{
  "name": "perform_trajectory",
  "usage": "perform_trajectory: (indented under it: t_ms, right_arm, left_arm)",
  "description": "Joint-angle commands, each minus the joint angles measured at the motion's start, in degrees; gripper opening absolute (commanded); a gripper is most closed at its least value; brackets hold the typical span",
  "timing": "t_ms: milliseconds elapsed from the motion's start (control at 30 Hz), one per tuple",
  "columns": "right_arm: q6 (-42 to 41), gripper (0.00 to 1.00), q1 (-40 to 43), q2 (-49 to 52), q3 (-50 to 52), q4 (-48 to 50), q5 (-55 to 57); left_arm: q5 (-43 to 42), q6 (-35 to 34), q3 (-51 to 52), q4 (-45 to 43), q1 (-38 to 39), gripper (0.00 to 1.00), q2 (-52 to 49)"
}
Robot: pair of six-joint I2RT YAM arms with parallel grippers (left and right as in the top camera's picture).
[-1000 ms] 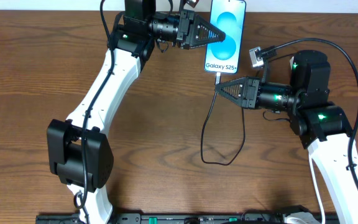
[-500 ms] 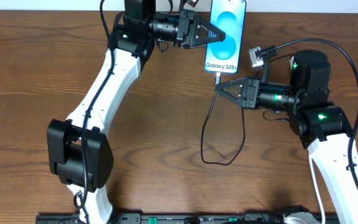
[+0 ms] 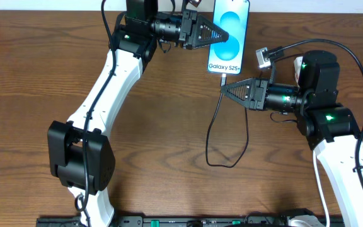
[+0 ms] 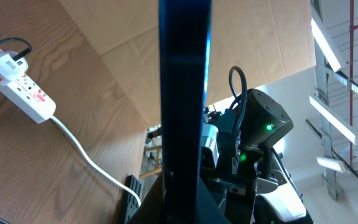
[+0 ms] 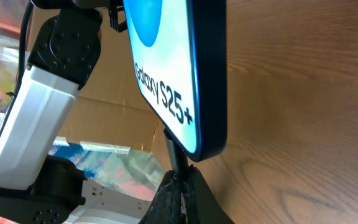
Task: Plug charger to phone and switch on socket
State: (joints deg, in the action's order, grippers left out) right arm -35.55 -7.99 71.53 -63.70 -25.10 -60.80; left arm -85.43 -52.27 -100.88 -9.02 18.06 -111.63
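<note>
The right gripper (image 3: pixel 223 89), just right of centre in the overhead view, has its fingers pressed together on the charger (image 3: pixel 221 78), pinching the small black plug right below the phone's lower short end. In the right wrist view the plug's stem rises from between the dark fingertips (image 5: pixel 178 186) and meets the bottom edge of the phone (image 5: pixel 185 74) beside the black "S25+" lettering; how deep it sits in the port cannot be told. From the plug, the thin black cable drops toward the lower middle of the overhead frame, loops round and climbs back toward the right arm.

The left gripper (image 3: pixel 219 33), at the top centre of the overhead frame, is clamped on the phone from its left long edge, the pointed fingers lying over the blue-teal screen. The left wrist view shows the phone edge-on as a dark vertical bar through the middle of the frame. The phone lies at the top of the overhead view, its long side running up and down, the text end nearest the right gripper.

The socket (image 4: pixel 18 87) shows only in the upper left of the left wrist view, lying flat on the wooden table (image 3: pixel 30 75), well apart from the phone, its white cord (image 4: pixel 82 152) curving toward the lower centre. Its switch position is too small to tell
</note>
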Motion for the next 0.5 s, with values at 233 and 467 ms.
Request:
perform_trajectory:
  t_ms: [233, 467]
  right_arm:
    - [0.44, 0.01, 0.42, 0.11, -0.9, 0.0, -0.17]
    - [0.42, 0.01, 0.39, 0.13, -0.9, 0.02, 0.28]
  left_arm:
    - [-1.53, 0.72, -0.59, -0.55, -0.04, 0.07, 1.79]
    - [-1.55, 0.72, -0.59, -0.55, -0.04, 0.07, 1.79]
